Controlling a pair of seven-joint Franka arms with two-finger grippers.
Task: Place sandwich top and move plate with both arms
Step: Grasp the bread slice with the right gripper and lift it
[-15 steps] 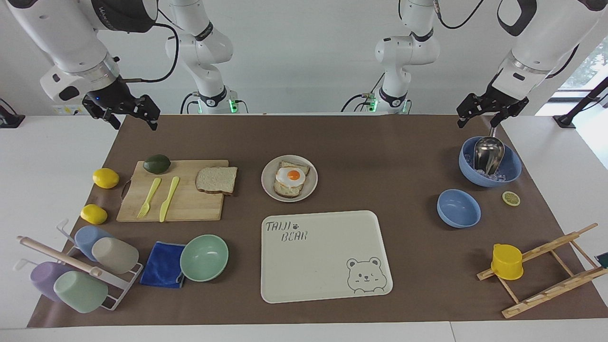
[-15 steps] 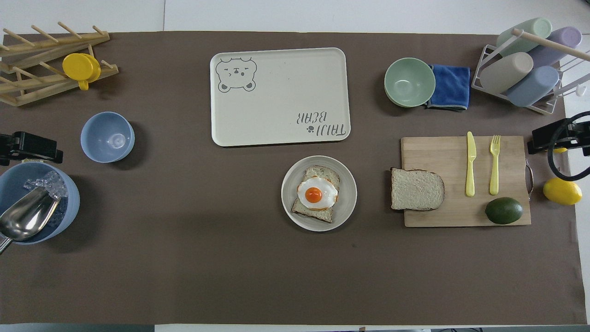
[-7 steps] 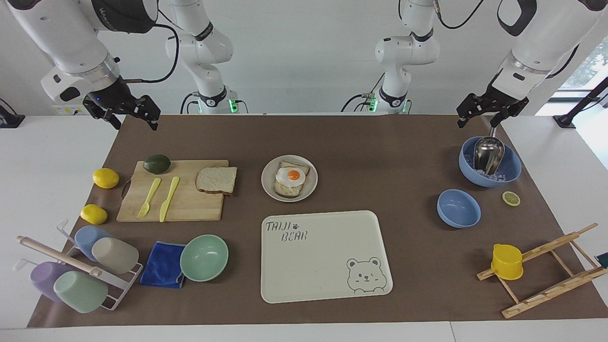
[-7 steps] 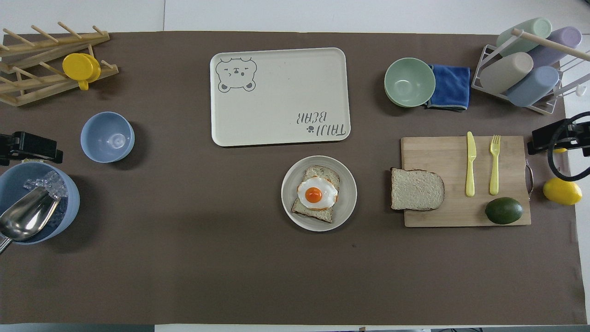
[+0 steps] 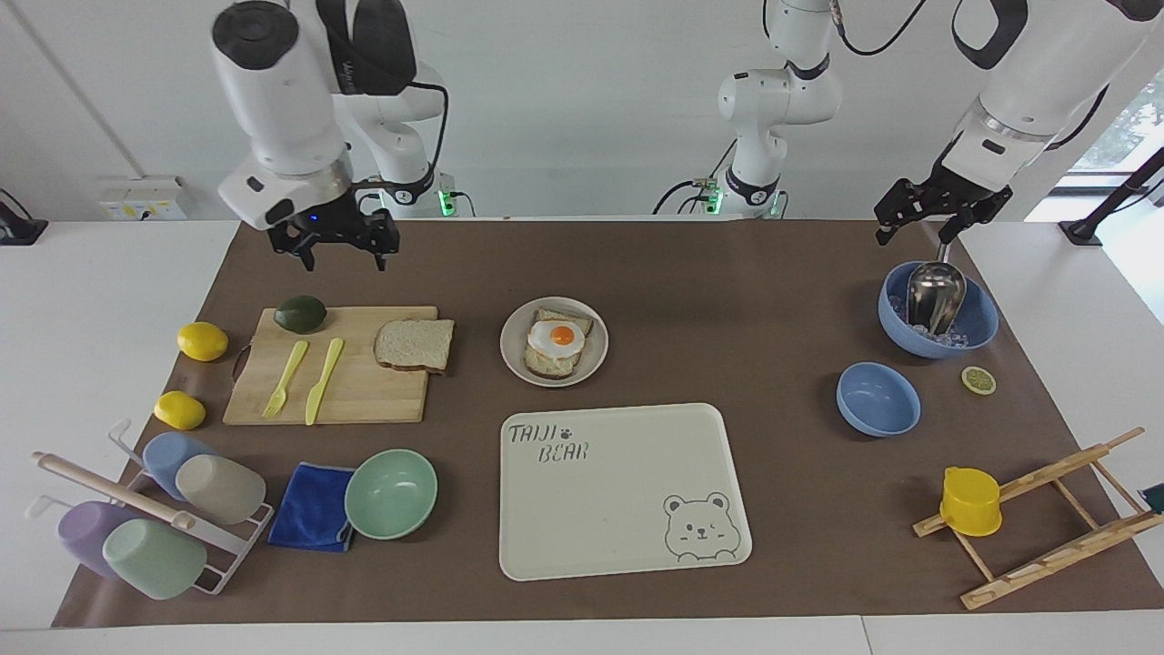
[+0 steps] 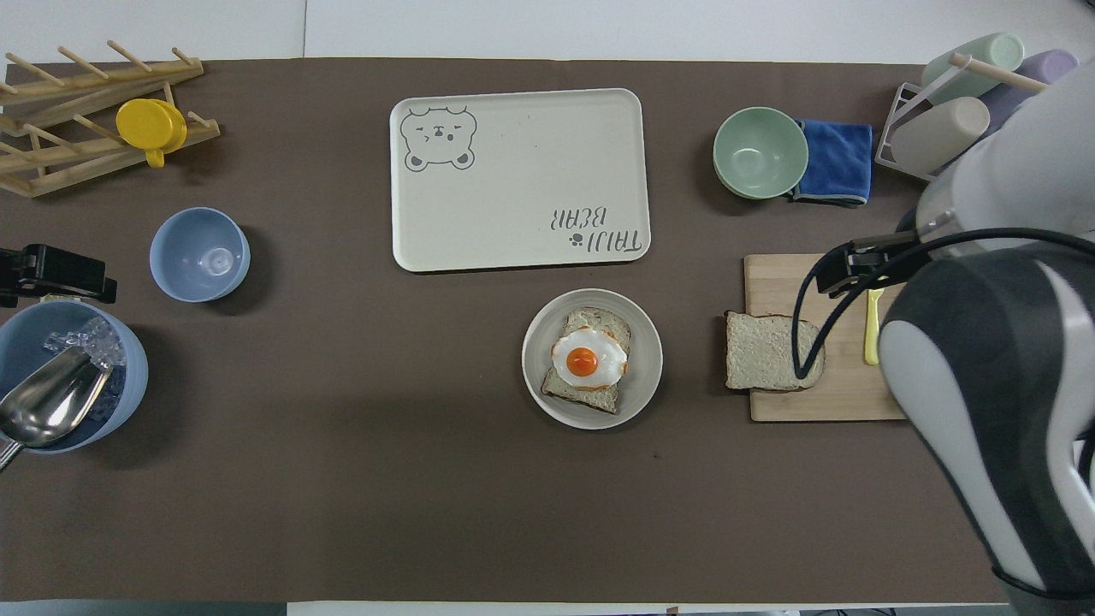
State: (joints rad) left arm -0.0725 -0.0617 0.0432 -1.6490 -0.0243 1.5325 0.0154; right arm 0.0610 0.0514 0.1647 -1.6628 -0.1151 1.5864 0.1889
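Bread first, in the facing view: the sandwich top (image 5: 415, 344) lies flat on the wooden cutting board (image 5: 364, 391), at the board's edge toward the plate (image 5: 515, 360), one side overhanging slightly; the plate sits apart from the board, nearer the robots than the bear tray (image 5: 627, 509), and carries an egg-topped slice (image 5: 556, 342); the right gripper (image 5: 342, 256) hangs in the air over the mat just robot-side of the board, above the green avocado (image 5: 301, 314), fingers spread and empty; the left gripper (image 5: 915, 224) hovers over the mat at the rim of the blue ice bowl (image 5: 975, 329) (metal scoop resting inside it), jaws apart, holding nothing. Overhead view: the sandwich top (image 6: 770, 351) shows on the board's corner (image 6: 774, 282), a black cable crossing above it; the plate (image 6: 539, 376) lies between the board and the table's middle, the tray (image 6: 513, 171) farther from the robots; the right arm's white and grey body covers the right part of the board, its gripper's fingers hidden here; the left gripper (image 6: 53, 272) shows only as a black block beside the ice bowl (image 6: 133, 376).
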